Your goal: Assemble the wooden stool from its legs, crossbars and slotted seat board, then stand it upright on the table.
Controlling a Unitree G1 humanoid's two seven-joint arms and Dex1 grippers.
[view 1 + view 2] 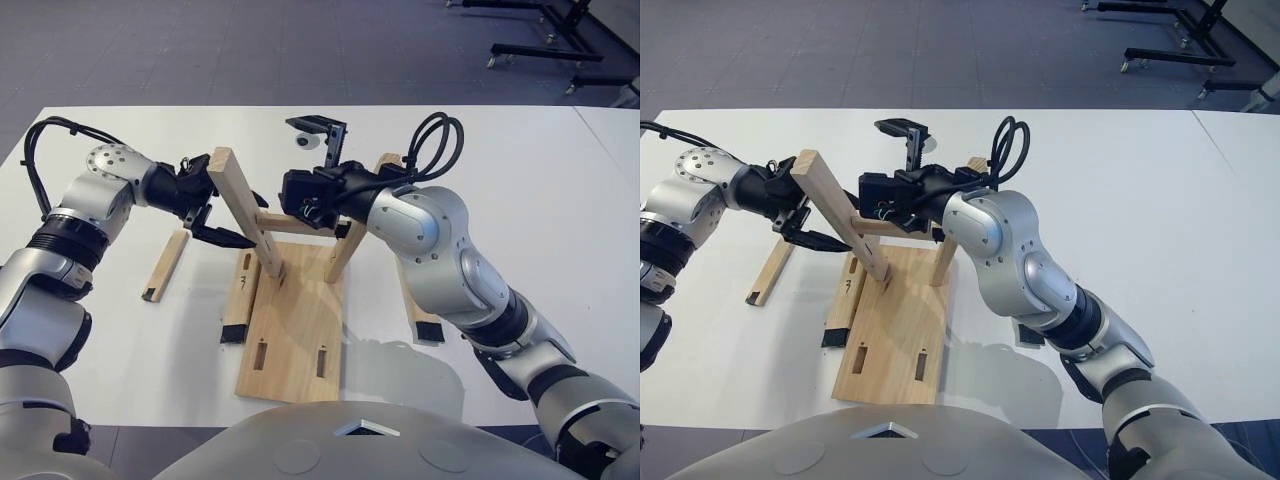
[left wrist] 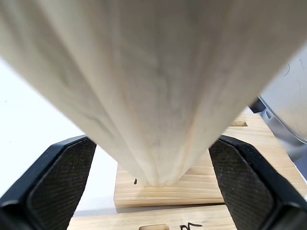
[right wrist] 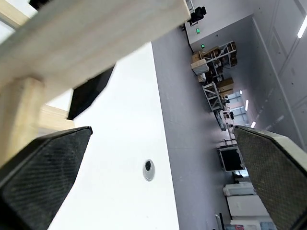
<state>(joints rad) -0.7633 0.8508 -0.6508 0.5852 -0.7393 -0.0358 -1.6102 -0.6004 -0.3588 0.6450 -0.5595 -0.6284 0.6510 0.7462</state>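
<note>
Holds the left pincer [image 2: 153,163] open around the left leg [image 1: 245,210]. Spreads it wide to take the wood, one pad [image 2: 60,184] on each side, clear of it. Reaches in from the robot's left, close to where the crossbar [image 1: 272,220] meets that leg.

Holds the right pincer [image 3: 162,143] released, its pads [image 3: 276,172] far apart, right at the crossbar on the side of the right leg [image 1: 346,255]. Touching the wood or only near it: cannot tell. Between those pads in the right wrist view, bare table [image 1: 520,200]; close to that camera, the crossbar running past.

Flat on the table, in front of the robot: the board [image 1: 290,340], slots facing up, two of them open at its near end. At its far end, both legs standing on it, joined by the crossbar into one frame. Left leg tilted, top leaning toward the robot's left, foot down on the board. Right leg tilted the other way, top toward the right. Seated in slots or only resting on the wood: cannot tell.

Loose on the table:
- first bar [image 1: 165,265], apart from the board on its left, below the left arm
- second bar [image 1: 240,300], just beside the board's left edge, dark at its near end
- third bar [image 1: 422,318], right of the board, partly hidden under the right arm
</note>
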